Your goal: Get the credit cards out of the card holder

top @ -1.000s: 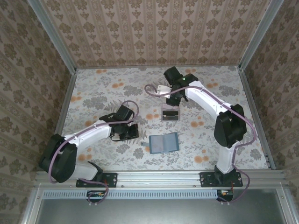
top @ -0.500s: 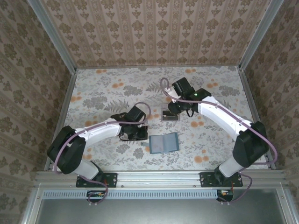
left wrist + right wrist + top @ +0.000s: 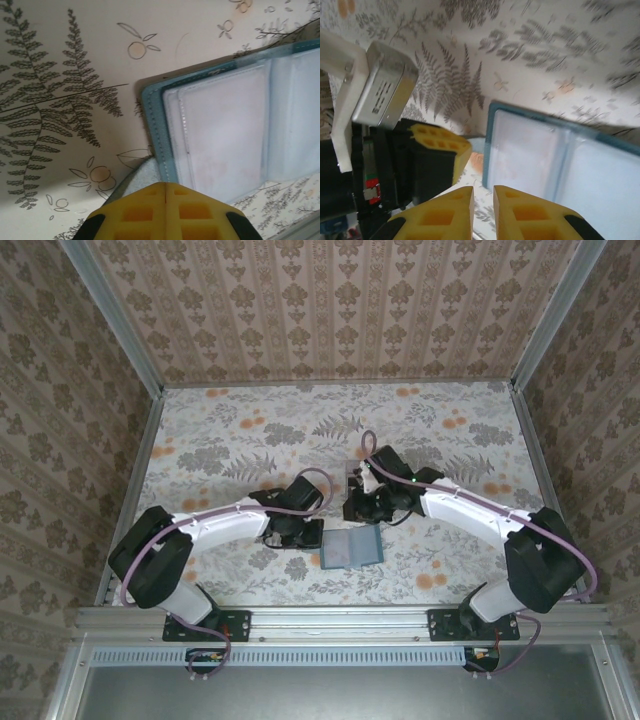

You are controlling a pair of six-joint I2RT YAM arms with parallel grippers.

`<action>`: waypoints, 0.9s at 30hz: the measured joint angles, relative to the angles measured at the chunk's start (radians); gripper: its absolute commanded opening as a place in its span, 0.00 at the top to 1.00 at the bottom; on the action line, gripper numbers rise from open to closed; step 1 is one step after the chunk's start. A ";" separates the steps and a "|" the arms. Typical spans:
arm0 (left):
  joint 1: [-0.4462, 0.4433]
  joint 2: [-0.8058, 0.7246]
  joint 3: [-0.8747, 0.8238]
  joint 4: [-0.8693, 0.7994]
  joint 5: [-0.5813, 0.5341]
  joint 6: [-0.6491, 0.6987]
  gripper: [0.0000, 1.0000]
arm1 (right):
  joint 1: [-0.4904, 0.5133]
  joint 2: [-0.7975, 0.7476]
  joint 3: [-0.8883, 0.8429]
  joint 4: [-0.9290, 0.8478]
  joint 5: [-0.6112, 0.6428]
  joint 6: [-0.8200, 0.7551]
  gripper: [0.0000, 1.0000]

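Note:
The card holder (image 3: 352, 549) lies open on the floral table, teal rim around grey-blue clear pockets. In the left wrist view a pale credit card (image 3: 222, 145) shows through the holder's (image 3: 153, 117) left pocket. My left gripper (image 3: 308, 534) sits at the holder's left edge, its yellow fingers (image 3: 145, 210) pressed together over the teal rim, empty. My right gripper (image 3: 358, 512) hangs just beyond the holder's far edge. Its jaws (image 3: 483, 195) stand a narrow gap apart with nothing between them, and the holder (image 3: 545, 160) lies just ahead.
A small clear plastic tray (image 3: 352, 477) sits behind the holder, partly covered by the right arm. A grey strap tab (image 3: 134, 181) pokes out by the holder's near left corner. The left gripper's fingers (image 3: 440, 142) are close beside the right ones. Patterned walls enclose the table.
Both arms closed in on the holder. The right gripper came down from the back of the table past the tray; the left slid right to the holder's left edge.

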 measured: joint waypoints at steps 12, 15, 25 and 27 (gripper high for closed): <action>0.000 0.001 -0.026 -0.002 -0.041 -0.003 0.96 | 0.078 0.104 -0.014 0.071 -0.021 0.103 0.84; 0.000 0.004 -0.031 0.002 -0.045 -0.003 0.96 | 0.090 0.134 -0.014 0.071 -0.020 0.108 0.84; 0.000 0.015 -0.059 0.022 -0.043 -0.005 0.96 | 0.136 0.220 -0.009 0.075 -0.020 0.125 0.81; 0.000 0.015 -0.060 0.024 -0.042 -0.007 0.96 | 0.143 0.235 -0.002 0.076 -0.019 0.126 0.79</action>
